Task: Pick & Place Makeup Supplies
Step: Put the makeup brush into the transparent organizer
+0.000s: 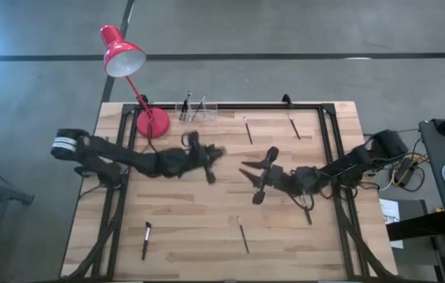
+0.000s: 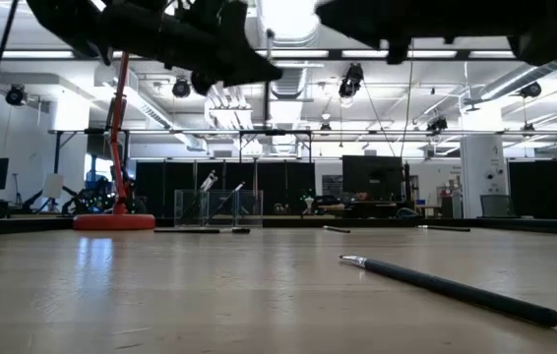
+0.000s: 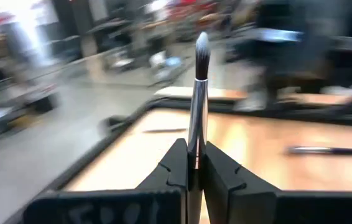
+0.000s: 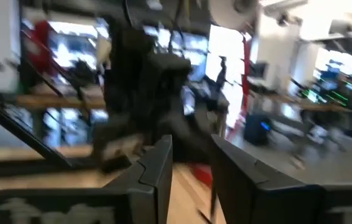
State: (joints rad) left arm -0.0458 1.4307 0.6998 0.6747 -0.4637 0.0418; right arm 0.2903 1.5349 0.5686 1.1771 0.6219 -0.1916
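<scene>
My left gripper (image 1: 209,157) hovers over the middle of the table, shut on a makeup brush (image 3: 196,93) with a silvery ferrule and a dark, pale-tipped bristle head. My right gripper (image 1: 254,179) faces it from the right and is open with nothing between its fingers (image 4: 191,155). More makeup brushes lie flat on the wood: two at the far side (image 1: 247,130) (image 1: 293,126), two near the front edge (image 1: 146,240) (image 1: 242,234). A clear container (image 1: 195,108) at the far edge holds a few brushes standing slanted. My left gripper pinches the brush's shaft (image 3: 193,144) just behind the silvery ferrule between its two fingers (image 3: 176,168). The bristle end sticks up above the fingertips, across the line of the fingers. The gripper points about level, and the brush is lifted clear of the table.
A red desk lamp (image 1: 124,56) stands on its round base (image 1: 152,122) at the far left, beside the container. Black frame rails (image 1: 329,157) run along the table's left and right sides. One brush (image 2: 446,285) lies close to the low camera.
</scene>
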